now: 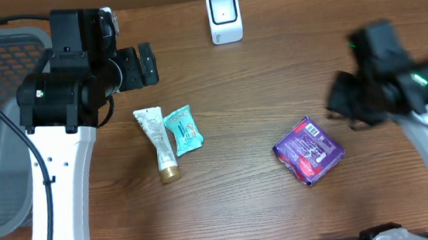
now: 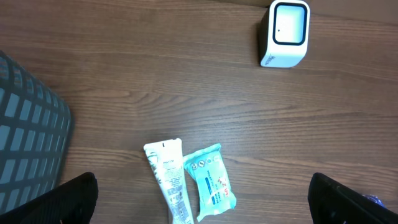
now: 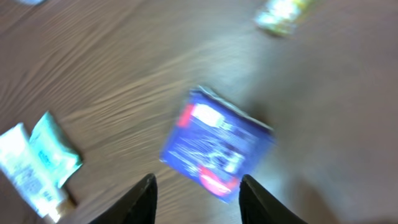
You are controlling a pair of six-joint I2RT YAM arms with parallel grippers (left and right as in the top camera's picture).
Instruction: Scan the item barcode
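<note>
Purple packet (image 1: 308, 150): flat on the wooden table (image 1: 257, 77), right of centre, turned on a slant, with a white label on its upper face. Well apart from the white scanner (image 1: 224, 16), which stands at the far edge.

Right gripper (image 3: 199, 196): hangs above the packet, not touching it. Fingers partly apart, nothing between them. Arm blurred in the overhead view.

Left gripper (image 1: 138, 67): jaws spread wide, empty, held above the table left of the scanner.

Left of centre: cream tube (image 1: 156, 143) with a gold cap, cap toward the near edge. Teal wipes pack (image 1: 182, 129) just beside it on the right, edges touching or nearly so.

Grey mesh basket (image 1: 5, 177) at the far left edge.
</note>
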